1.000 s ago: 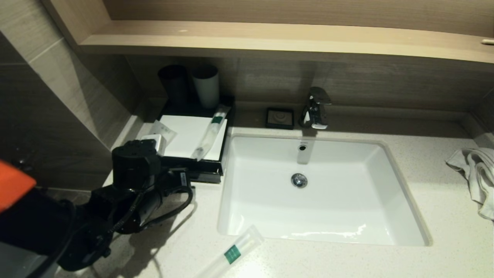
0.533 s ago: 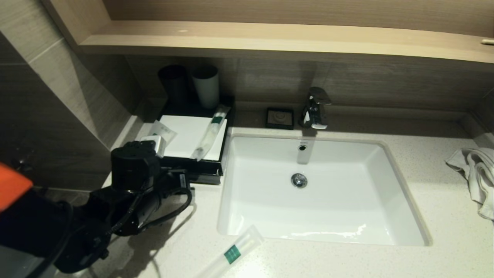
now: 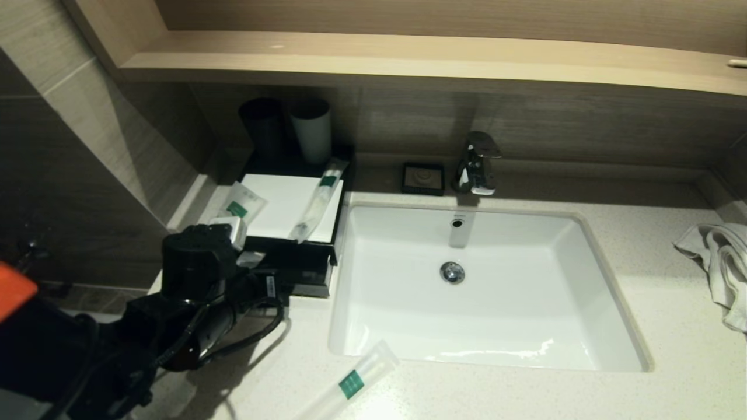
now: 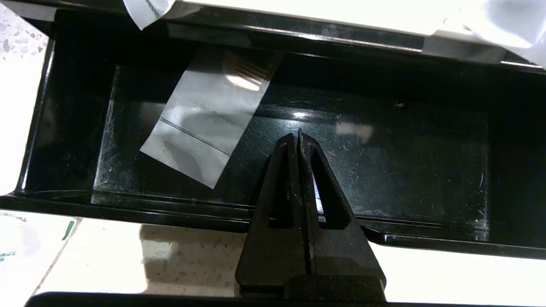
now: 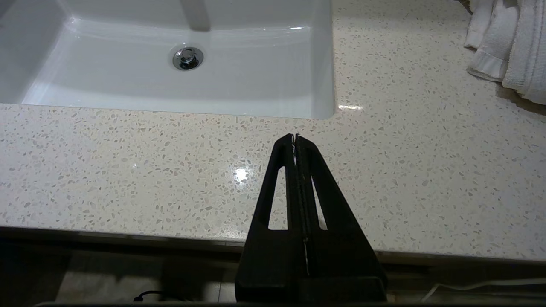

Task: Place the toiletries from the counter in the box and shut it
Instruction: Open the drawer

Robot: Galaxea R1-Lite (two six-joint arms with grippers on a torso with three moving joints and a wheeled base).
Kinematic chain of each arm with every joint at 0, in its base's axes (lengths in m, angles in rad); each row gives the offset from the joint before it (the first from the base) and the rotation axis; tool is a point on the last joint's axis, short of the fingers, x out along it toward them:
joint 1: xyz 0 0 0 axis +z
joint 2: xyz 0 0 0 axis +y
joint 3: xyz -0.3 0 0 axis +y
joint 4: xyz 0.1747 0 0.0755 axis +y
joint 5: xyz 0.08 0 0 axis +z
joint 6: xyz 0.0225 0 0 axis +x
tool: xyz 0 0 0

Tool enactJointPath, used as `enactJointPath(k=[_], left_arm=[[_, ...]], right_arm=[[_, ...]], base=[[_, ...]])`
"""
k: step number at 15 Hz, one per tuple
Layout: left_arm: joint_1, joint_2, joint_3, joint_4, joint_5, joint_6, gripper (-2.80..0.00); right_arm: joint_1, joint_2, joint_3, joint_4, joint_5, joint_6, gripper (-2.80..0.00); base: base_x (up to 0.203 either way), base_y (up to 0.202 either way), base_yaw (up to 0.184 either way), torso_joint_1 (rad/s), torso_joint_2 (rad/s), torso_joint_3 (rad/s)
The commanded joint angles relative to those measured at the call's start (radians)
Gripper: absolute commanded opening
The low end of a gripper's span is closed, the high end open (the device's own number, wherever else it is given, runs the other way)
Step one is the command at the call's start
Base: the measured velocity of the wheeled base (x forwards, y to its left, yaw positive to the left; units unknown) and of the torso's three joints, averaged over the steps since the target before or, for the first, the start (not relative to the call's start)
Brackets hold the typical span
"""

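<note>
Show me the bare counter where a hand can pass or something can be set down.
Free: the counter between the sink and the towel, and the front strip where the shut right gripper hangs. Crowded: the box corner with the shut left gripper, cups, and toothbrush packet in front.

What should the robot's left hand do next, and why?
Probably lift the left gripper out of the drawer and go for the green-labelled sachet on the box's left edge. The drawer stands open with only one clear packet inside, the gripper is shut, and that sachet lies nearest.
</note>
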Motion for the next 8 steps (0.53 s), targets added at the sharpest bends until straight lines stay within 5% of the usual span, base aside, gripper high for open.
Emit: enactJointPath(k=[1, 8], left_arm=[[0.000, -0.013, 0.011, -0.006, 0.003, -0.002, -2.80], [-0.005, -0.047, 0.076, -0.007, 0.001, -0.001, -2.80]], right_arm=[[-0.001, 0.000, 0.000, 0.000, 0.001, 0.000, -2.80], [0.000, 0.000, 0.000, 0.000, 0.001, 0.000, -2.80]], base=[[0.000, 0.000, 0.000, 0.000, 0.00, 0.000], [0.000, 0.000, 0.000, 0.000, 0.00, 0.000]])
